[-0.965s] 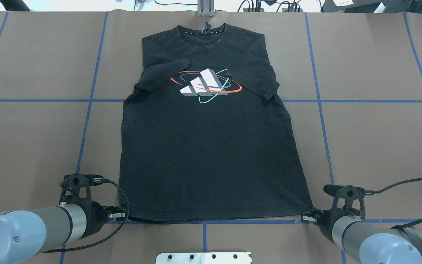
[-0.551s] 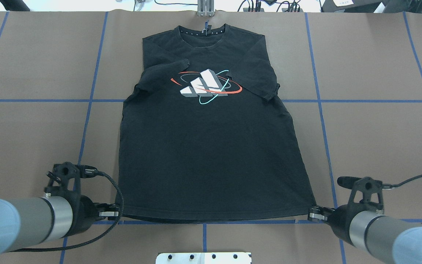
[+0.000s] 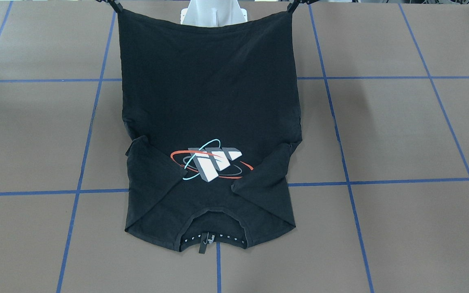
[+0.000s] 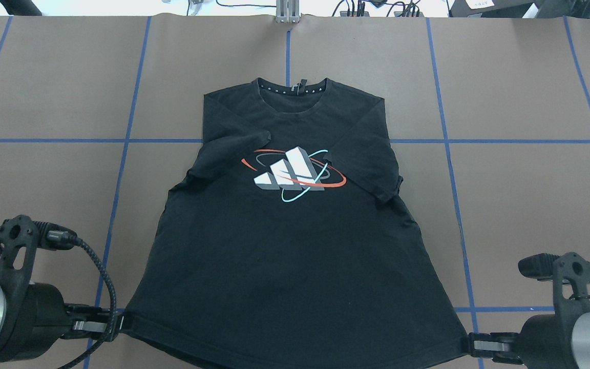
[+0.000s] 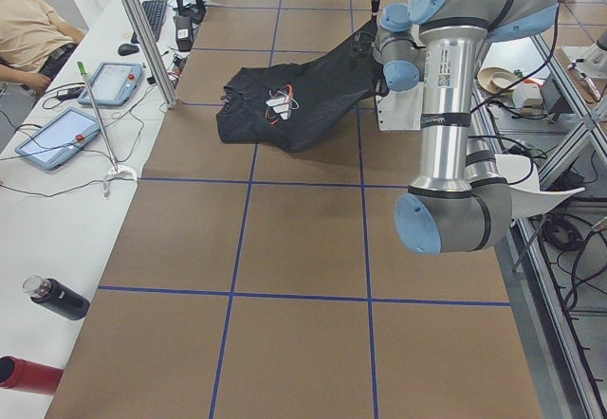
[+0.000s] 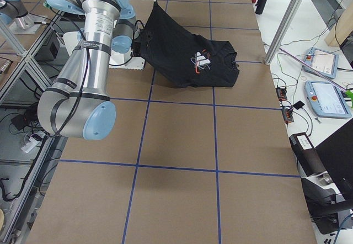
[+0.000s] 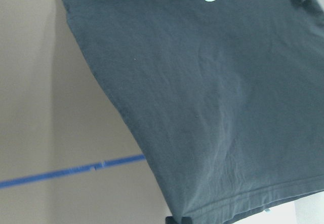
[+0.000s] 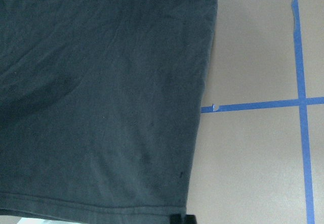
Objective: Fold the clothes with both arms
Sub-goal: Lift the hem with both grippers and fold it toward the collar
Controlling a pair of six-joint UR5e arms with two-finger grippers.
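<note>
Soft and light, the black printed T-shirt (image 4: pixel 295 266) drapes between the black two-finger left gripper (image 4: pixel 114 325) and right gripper (image 4: pixel 471 344), each sensibly clenched on a hem corner.

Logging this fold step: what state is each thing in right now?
T-shirt: print side up, hem end held up, collar end lying on the table, both sleeves folded inward.
left gripper: shut on one hem corner.
right gripper: shut on the other hem corner.

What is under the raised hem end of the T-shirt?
Brown table cover and a blue tape line run beneath the T-shirt; anything further under the cloth is hidden.
</note>
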